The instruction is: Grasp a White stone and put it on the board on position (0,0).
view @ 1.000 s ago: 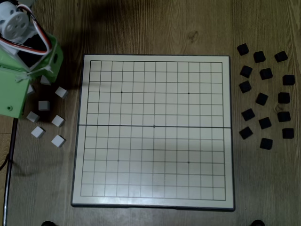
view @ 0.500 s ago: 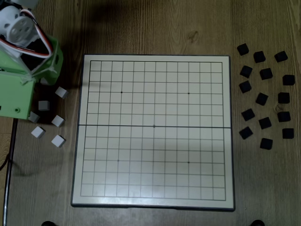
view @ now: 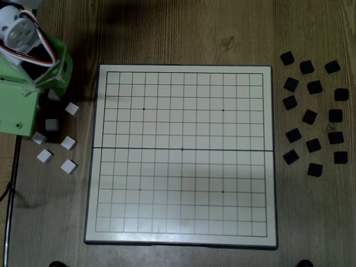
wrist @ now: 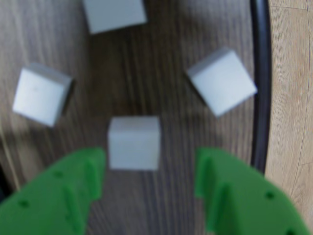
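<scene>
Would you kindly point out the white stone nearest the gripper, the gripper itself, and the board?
White stone [wrist: 134,143]: wrist view, middle of its top face.
Gripper [wrist: 149,178]: wrist view, midway between its green fingertips.
Board [view: 183,222]: fixed view, bare gridded surface.

A wood-grain desk [view: 183,33] carries everything. The board [view: 181,156] lies flat at its middle in the fixed view, empty of stones. To the board's left, white stones [view: 68,142] lie scattered on the bare wood, 6 showing plainly beside the green arm, each apart from its neighbours. To the board's right, 15 small black blocks [view: 309,117] lie in a loose cluster, none touching the board. In the wrist view, 4 white stones [wrist: 134,142] rest on the dark wood, near a black cable [wrist: 261,83] running along a lighter wood surface.
</scene>
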`<act>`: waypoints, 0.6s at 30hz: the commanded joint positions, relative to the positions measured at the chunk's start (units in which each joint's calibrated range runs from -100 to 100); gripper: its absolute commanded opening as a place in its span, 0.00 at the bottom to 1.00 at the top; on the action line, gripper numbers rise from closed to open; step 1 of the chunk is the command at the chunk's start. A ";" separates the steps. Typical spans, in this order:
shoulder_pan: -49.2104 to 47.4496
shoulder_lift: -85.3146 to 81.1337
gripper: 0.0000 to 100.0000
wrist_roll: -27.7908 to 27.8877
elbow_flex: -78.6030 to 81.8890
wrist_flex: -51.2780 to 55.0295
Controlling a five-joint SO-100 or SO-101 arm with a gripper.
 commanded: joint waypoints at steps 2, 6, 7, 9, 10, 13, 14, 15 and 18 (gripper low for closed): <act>0.53 -1.09 0.15 0.15 -0.64 -1.14; 0.53 -0.50 0.15 0.29 -0.64 -1.72; 0.53 -0.33 0.15 0.34 -0.55 -1.89; 0.53 -0.24 0.15 0.49 -0.35 -2.14; 0.53 -0.16 0.15 0.54 -0.16 -2.30; 0.53 -0.16 0.15 0.63 1.09 -3.54; 0.53 -0.16 0.15 0.68 1.58 -3.96; 0.53 -0.16 0.15 0.63 1.96 -4.20; 0.53 -0.16 0.14 0.49 2.54 -4.70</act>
